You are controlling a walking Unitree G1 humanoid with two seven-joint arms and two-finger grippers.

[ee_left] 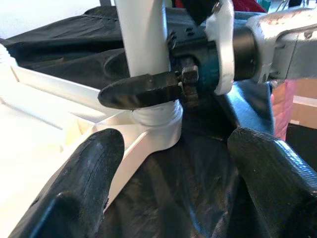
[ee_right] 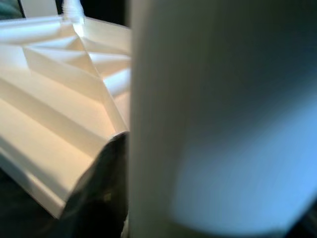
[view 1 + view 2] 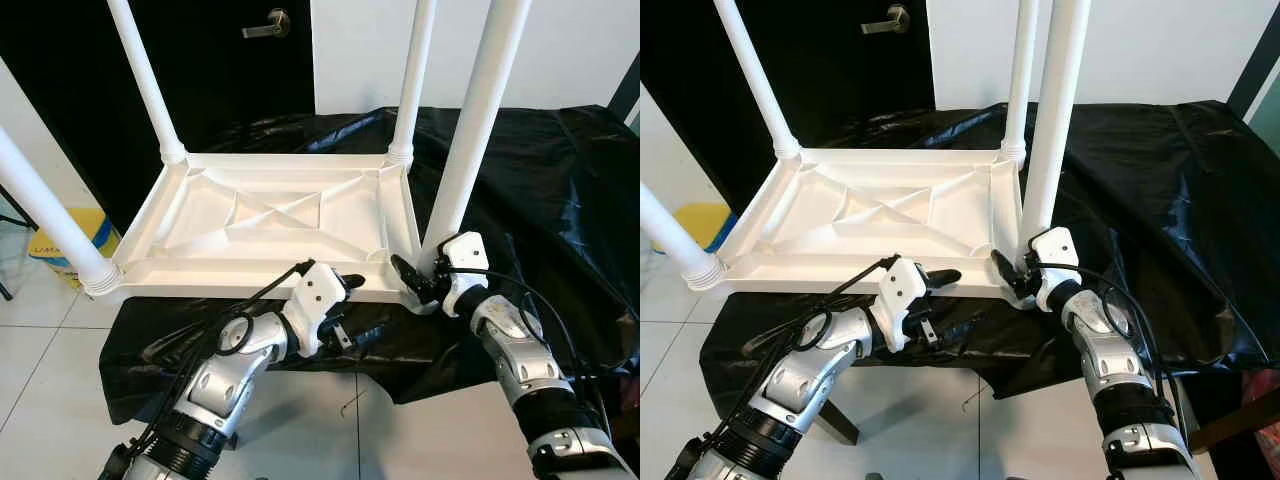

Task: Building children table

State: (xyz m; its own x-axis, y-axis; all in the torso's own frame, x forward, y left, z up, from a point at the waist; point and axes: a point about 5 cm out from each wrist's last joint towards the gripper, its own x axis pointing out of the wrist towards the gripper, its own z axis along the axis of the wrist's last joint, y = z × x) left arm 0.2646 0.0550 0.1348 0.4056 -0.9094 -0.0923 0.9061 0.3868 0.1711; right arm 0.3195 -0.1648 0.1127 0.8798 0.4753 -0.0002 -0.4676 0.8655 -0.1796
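Right gripper [image 3: 418, 283] clamped around the base of the near right leg [image 3: 478, 120], one black finger [image 1: 141, 90] pressed across the white tube just above the ribbed collar where it meets the corner socket. From the right wrist view, mostly a blurry white tube up close, with a dark finger [image 2: 101, 191] against its side and the ribbed underside beyond. Left gripper [image 3: 345, 300] hanging just in front of the tabletop's near edge, fingers [image 1: 84, 188] spread wide with nothing between them, pointed toward that same corner and the other gripper. Near finger roughly level with the rim, can't tell if touching. Tabletop [image 3: 250, 225] lying upside down on a black sheet [image 3: 560, 190], crossed ribs facing up, all four legs standing in their corner sockets: far left leg [image 3: 145, 80], far right leg [image 3: 412, 80], near left leg [image 3: 45, 215] leaning out past the sheet's edge toward the floor side. Sheet draped over some low support, crinkled, hanging down at the front. Behind it a dark door with a metal handle [image 3: 268, 24], a white wall, and a yellow and blue thing [image 3: 65, 245] on the tiled floor [image 3: 40, 380] at left.
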